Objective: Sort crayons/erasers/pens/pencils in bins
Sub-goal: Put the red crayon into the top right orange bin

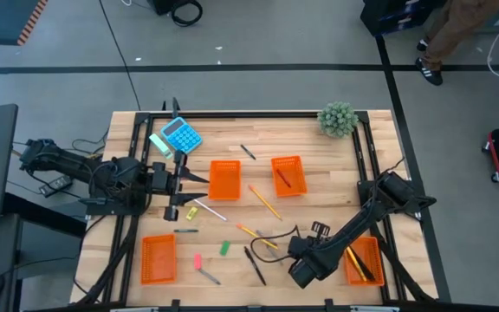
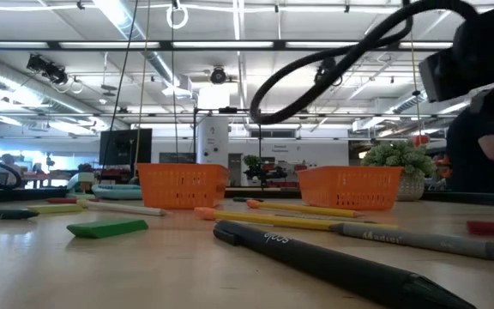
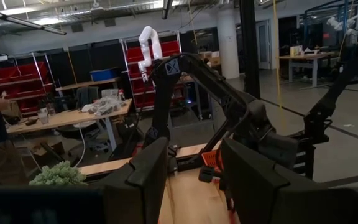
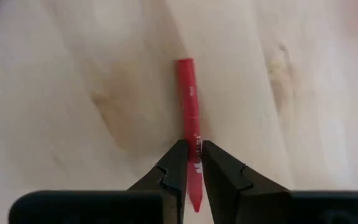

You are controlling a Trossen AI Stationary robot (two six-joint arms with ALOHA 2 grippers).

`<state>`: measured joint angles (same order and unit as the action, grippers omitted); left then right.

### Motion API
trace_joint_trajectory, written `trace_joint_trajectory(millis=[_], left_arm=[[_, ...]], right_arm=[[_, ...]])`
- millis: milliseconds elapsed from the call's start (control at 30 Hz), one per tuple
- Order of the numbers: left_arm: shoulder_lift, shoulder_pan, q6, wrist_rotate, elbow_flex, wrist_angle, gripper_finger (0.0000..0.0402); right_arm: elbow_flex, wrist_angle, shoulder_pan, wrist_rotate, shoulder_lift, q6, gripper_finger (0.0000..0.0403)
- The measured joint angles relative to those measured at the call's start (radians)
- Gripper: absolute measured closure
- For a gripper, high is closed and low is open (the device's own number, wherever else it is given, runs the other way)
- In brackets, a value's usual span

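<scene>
Right gripper (image 4: 192,163) down on the worktop (image 4: 73,93), clenched around a red crayon (image 4: 188,99) poking out ahead of it, while the left gripper (image 3: 194,180) hangs released.

blue calculator (image 1: 181,135), small green plant (image 1: 337,119) (far corner), wooden table (image 1: 319,186)

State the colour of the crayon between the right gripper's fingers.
Red crayon, clearest in the right wrist view.
</scene>
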<state>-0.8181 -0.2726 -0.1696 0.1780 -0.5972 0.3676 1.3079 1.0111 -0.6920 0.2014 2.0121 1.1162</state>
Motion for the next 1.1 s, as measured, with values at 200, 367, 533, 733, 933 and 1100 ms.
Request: trace_joint_trajectory(millis=[200, 367, 533, 733, 933, 1100], left_arm=[[0.000, 0.000, 0.000, 0.000, 0.000, 0.000, 0.0239], [0.000, 0.000, 0.000, 0.000, 0.000, 0.000, 0.0239], [0.000, 0.000, 0.001, 0.000, 0.000, 0.000, 0.0239], [0.000, 0.000, 0.001, 0.000, 0.000, -0.004, 0.0239], [0.000, 0.000, 0.001, 0.000, 0.000, -0.006, 0.0239], [0.000, 0.000, 0.001, 0.000, 0.000, -0.006, 0.0239]], right_arm=[[-0.024, -0.026, 0.022, 0.008, -0.006, 0.020, 0.0347], [-0.041, -0.041, 0.021, 0.001, -0.009, -0.001, 0.0347], [-0.042, -0.041, 0.022, -0.022, -0.008, 0.007, 0.0347], [-0.042, -0.042, 0.024, -0.053, -0.008, 0.010, 0.0347], [-0.044, -0.066, 0.024, -0.067, -0.008, 0.005, 0.0347], [-0.042, -0.094, 0.023, -0.075, -0.006, 0.027, 0.0347]])
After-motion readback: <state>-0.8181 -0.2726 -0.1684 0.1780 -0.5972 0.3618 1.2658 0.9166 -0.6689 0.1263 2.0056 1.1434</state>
